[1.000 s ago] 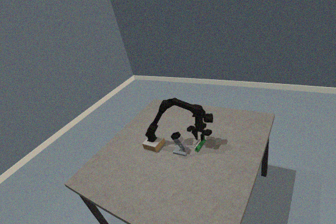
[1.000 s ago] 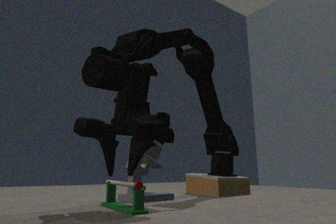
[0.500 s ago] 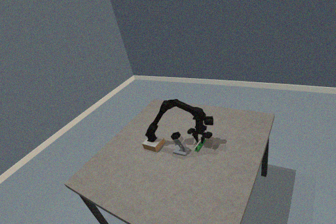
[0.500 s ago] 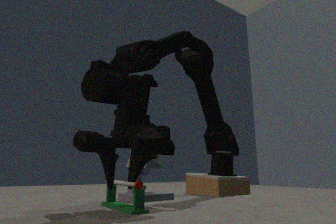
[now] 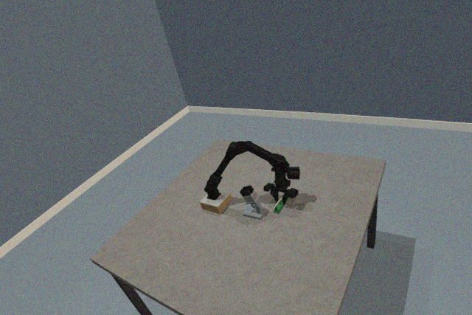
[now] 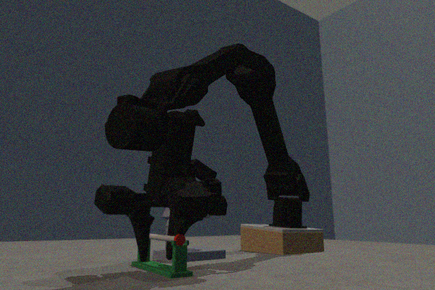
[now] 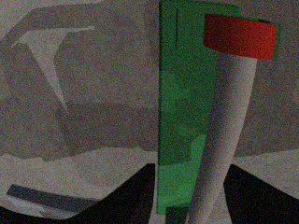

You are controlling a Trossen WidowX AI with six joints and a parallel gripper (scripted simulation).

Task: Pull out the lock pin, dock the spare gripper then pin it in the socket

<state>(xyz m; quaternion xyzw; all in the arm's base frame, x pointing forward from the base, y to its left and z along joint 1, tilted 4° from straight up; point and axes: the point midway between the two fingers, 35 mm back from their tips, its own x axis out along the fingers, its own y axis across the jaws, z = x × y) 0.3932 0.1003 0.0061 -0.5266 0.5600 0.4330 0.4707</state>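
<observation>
The lock pin, a pale rod [image 5: 276, 203] [image 6: 160, 236] [image 7: 231, 107] with a red head [image 6: 179, 239] [image 7: 240, 37], lies level across the two uprights of a green bracket [image 5: 279, 207] [image 6: 179, 259] [image 7: 175, 117]. My gripper [image 5: 281, 202] [image 6: 156, 257] [image 7: 190, 172] is open and points down, low over the bracket. Its fingers stand on either side of the rod, with the tips below the rod's height; no grip on it shows. The spare gripper [image 5: 251, 201], grey with a black end, leans on its grey base [image 5: 251, 214] [image 6: 207, 255] beside the bracket. In the exterior view my fingers mostly hide it.
The wooden block [image 5: 219, 206] [image 6: 263, 239] under my arm's base stands on the table [image 5: 228, 254], beyond the spare gripper from the bracket. The spare gripper's base edge [image 7: 51, 198] shows at the wrist view's lower left. My arm's shadow falls around the bracket.
</observation>
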